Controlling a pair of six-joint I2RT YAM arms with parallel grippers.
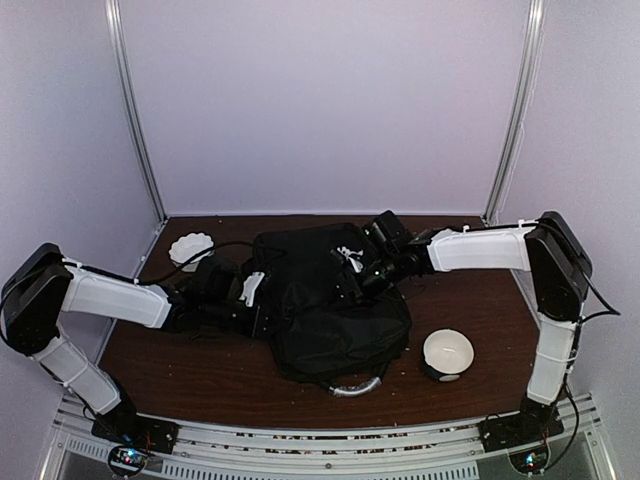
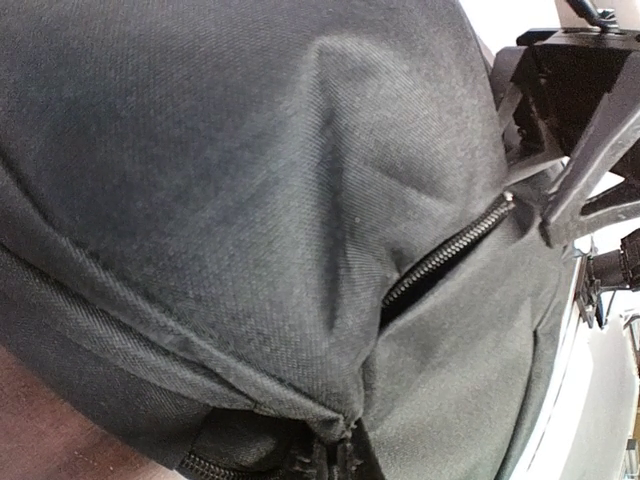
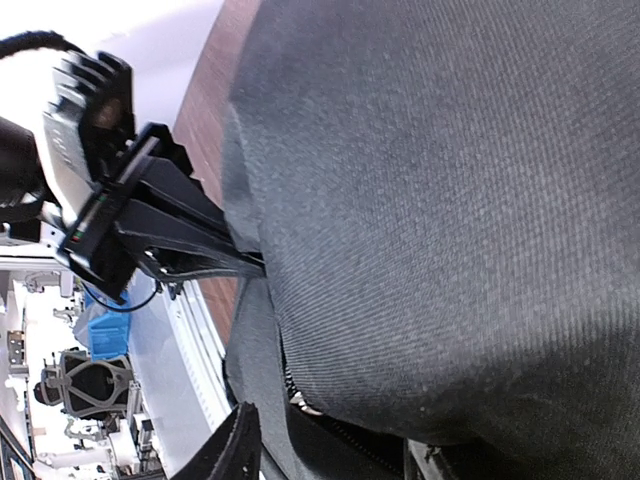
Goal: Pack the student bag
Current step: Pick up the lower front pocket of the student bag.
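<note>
Student bag [image 1: 335, 310] flat mid-table, both arms on it; packing unfinished by my read.

Nearest me, the grey-trimmed handle [image 1: 355, 388] points at the arm bases, so I take the long axis as near-to-far, the far end leaning a little left. Near its right side a white bowl [image 1: 447, 352] sits out on the table [image 1: 200, 370]. Left end effector [image 1: 258, 292] looks clenched on a fold of the bag's left flank. Right end effector [image 1: 352, 268] is on top, at the end of the zipper [image 2: 445, 255]; I cannot tell its grip. Zipper shows only a short slit and the contents are hidden. Farthest back, a white scalloped dish [image 1: 190, 247] is also out. Left to do, I judge: widen the opening, load, close.
</note>
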